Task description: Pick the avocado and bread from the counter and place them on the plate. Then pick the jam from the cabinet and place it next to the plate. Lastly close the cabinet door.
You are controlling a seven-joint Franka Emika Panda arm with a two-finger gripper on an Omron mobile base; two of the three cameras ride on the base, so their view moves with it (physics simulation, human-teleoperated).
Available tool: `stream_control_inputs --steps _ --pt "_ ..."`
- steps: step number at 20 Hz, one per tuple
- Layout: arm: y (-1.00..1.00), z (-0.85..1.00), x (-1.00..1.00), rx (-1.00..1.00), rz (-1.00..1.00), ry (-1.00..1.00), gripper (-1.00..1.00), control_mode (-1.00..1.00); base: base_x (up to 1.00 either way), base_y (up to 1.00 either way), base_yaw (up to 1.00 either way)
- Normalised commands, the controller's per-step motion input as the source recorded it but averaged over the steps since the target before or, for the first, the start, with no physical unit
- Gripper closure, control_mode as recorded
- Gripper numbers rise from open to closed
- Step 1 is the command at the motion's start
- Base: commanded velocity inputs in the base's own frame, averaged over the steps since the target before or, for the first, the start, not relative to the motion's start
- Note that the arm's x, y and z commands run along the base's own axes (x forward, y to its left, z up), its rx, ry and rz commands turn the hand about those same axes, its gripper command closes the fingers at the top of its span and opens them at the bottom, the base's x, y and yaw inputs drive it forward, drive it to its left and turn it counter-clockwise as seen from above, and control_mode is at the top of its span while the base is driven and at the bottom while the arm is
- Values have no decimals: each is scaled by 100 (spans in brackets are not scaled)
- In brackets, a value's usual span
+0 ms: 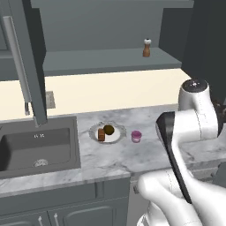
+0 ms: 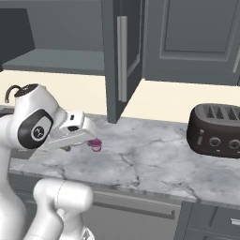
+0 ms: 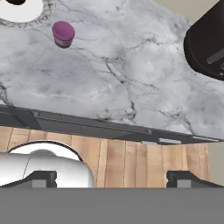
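Note:
A white plate (image 1: 115,137) lies on the marble counter, right of the sink, and its rim shows in the hand view (image 3: 26,13). On it sit a brown bread piece (image 1: 101,134) and a dark avocado (image 1: 109,129). The pink-lidded jam jar (image 1: 136,136) (image 2: 96,145) (image 3: 63,33) stands upright on the counter just right of the plate. The grey cabinet door (image 1: 28,62) hangs open, and another door (image 2: 119,61) juts out over the counter. My gripper (image 3: 116,179) is open with nothing in it, back over the counter's front edge, away from the jar.
A black toaster (image 2: 218,131) (image 3: 208,43) stands at the counter's right end. The sink (image 1: 35,148) is left of the plate. A pepper mill (image 1: 146,47) stands on the open cabinet's shelf. Wooden floor (image 3: 131,162) shows below the counter edge.

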Motion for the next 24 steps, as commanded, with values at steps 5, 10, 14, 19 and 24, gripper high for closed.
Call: stream_control_inputs --steps 5,10,14,19,24 --pt "-45 29 -49 0 0 -2 -100 -100 0 0 0" --pt "-40 37 -27 1 0 -7 -100 -100 0 0 0" --pt "-41 41 -5 10 0 -12 -100 -100 0 0 0" --pt "-50 40 0 20 0 -16 -100 -100 0 0 0" --pt "-50 38 0 20 1 -14 -100 -100 0 0 0"
